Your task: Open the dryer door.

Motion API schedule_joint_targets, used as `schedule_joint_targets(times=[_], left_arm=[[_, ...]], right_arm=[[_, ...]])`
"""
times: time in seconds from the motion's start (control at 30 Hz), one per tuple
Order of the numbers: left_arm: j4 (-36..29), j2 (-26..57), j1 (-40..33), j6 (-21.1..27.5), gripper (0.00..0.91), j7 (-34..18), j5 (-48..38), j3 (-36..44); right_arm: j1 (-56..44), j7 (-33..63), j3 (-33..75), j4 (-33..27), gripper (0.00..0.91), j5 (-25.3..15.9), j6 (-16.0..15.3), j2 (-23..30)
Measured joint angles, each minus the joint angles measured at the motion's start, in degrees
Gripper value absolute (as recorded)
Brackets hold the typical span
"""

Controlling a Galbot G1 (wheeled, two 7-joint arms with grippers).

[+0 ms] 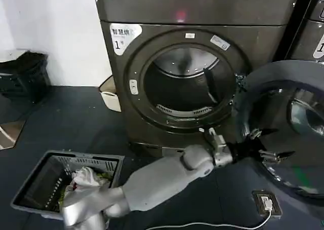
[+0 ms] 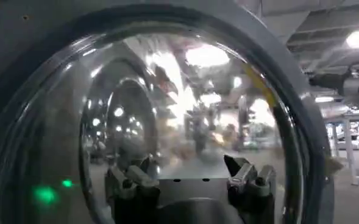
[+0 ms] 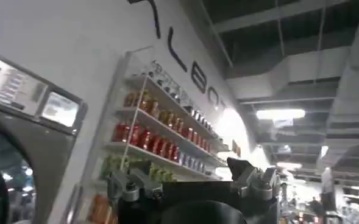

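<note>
Reaching across the dryer (image 1: 152,42), the left gripper (image 1: 271,151), fingers spread and empty, meets the wide-swung dryer door (image 1: 283,88).

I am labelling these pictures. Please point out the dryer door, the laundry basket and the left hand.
dryer door (image 1: 283,90): head view, grey inner rim.
laundry basket (image 1: 31,185): head view, its left rim.
left hand (image 1: 268,148): head view, between its fingertips, at the door.
</note>
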Motion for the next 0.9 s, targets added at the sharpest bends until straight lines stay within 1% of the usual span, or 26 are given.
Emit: schedule_joint_targets(times=[0.2, 0.33, 0.5, 0.7, 0.9], left_arm=[[4.3, 0.0, -1.0, -1.2, 0.907, -0.6, 1.0, -0.1], [6.8, 0.0, -1.8, -1.6, 0.907, -1.1, 1.6, -0.9], [9.6, 0.0, -2.4, -2.7, 0.907, -1.0, 2.4, -1.4], [9.6, 0.0, -1.9, -4.0, 0.907, -1.1, 2.6, -1.6], [7.2, 0.0, -1.6, -3.8, 0.907, -1.2, 1.2, -1.3]], right_arm=[[-0.1, -0.7, 0.6, 0.4, 0.907, -0.3, 0.0, 0.0], [-0.7, -0.6, 1.6, 0.8, 0.907, -1.5, 1.0, -0.1], [-1.6, -0.6, 3.5, 1.4, 0.907, -2.4, 1.1, -0.4], [-2.3, -0.9, 4.1, 1.5, 0.907, -2.4, 1.2, -0.3], [-2.3, -0.2, 4.1, 1.9, 0.907, -2.2, 1.1, -0.3]])
